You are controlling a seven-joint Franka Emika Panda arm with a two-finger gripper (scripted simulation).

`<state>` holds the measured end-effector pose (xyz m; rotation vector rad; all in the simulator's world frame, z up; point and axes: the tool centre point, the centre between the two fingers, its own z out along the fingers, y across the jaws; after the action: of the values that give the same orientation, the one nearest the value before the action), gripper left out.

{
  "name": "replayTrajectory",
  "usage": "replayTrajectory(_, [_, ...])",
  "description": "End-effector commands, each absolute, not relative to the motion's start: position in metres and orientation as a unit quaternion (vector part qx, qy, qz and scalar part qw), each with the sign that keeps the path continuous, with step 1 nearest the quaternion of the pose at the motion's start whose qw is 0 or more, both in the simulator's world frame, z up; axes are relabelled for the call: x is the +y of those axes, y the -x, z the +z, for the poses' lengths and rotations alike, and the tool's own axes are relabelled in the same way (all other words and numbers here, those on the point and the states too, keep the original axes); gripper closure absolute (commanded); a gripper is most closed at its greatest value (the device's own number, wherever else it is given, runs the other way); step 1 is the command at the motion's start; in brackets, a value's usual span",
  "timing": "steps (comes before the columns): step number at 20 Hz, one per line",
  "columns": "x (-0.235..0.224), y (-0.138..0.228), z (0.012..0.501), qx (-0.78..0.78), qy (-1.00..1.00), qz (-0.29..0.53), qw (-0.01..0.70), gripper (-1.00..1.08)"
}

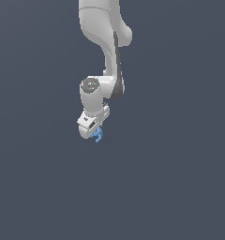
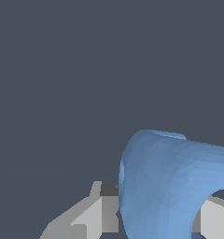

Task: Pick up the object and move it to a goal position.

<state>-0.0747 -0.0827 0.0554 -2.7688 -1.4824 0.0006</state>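
Observation:
The object (image 1: 99, 135) is a tiny light-blue piece with curved, hook-like prongs. It hangs at the tip of my white gripper (image 1: 96, 134) in the middle of the exterior view. In the wrist view the object (image 2: 170, 186) fills the near part of the picture as a large curved blue shape. It sits between my grey fingers (image 2: 93, 214), which are closed against it. The gripper points downward and is shut on the object. No goal marker shows in either view.
The white arm (image 1: 107, 51) comes down from the top of the exterior view. The background is a plain dark grey surface (image 1: 180, 187) with no other objects in sight.

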Motion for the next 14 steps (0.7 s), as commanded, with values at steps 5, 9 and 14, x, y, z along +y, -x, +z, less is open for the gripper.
replayTrajectory(5, [-0.0835,0.0744,0.0549,-0.471,0.882,0.000,0.000,1.08])
replayTrajectory(9, [-0.0835,0.0745,0.0549,-0.471,0.882,0.000,0.000,1.08])
replayTrajectory(14, [-0.0792,0.0758,0.0603,-0.471,0.882,0.000,0.000,1.08])
